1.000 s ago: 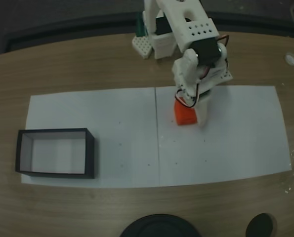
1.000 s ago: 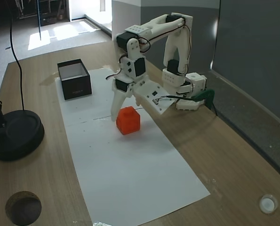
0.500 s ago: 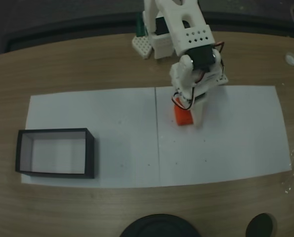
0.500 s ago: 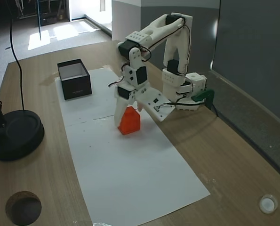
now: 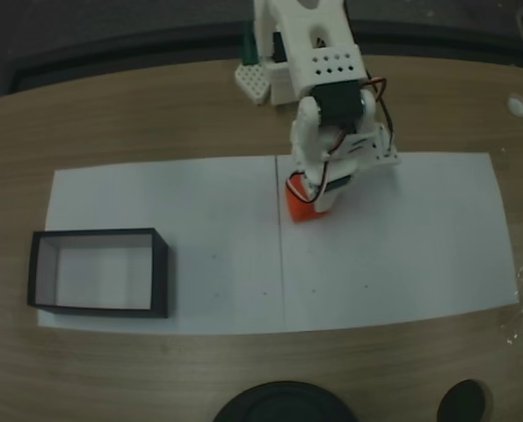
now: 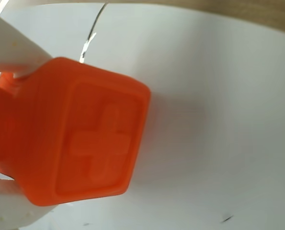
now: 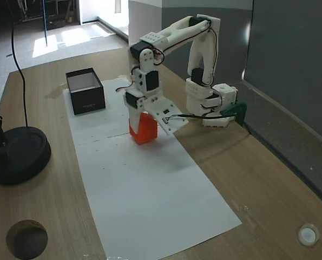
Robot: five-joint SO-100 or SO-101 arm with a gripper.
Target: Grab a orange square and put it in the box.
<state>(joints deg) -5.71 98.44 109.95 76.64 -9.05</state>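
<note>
- Item, small bright orange-red plastic cube with rounded edges (image 5: 301, 209): since a second ago it has been shifted toward 9 o'clock in a fixed view, from right of the paper seam to almost upon it, and appears to have been raised a little off the white paper sheet (image 5: 419, 246).
- Item, white two-finger gripper (image 5: 312, 200): the jaws, spread either side of the cube a second ago, are now closed on it; a white finger (image 6: 13, 52) is pressed on one face of the cube (image 6: 80, 132) and another finger (image 6: 10, 206) on the opposite face.
- Bearing on the task: the grasp is judged made; carrying toward the box is judged begun, release not yet done.
- Item, shallow rectangular box with thin black walls and white inside (image 5: 160, 272): stood at about 8 o'clock from the cube, well apart, with nothing seen inside.
- Wrist view: a raised cross on the cube's face and the finger contact are shown, neither legible elsewhere.
- A fixed view: the box (image 7: 87, 103) is seen at 10 o'clock from the cube (image 7: 144, 131), with the wooden surface (image 7: 269, 184) and a black round base (image 7: 17, 154) at 9 o'clock.
</note>
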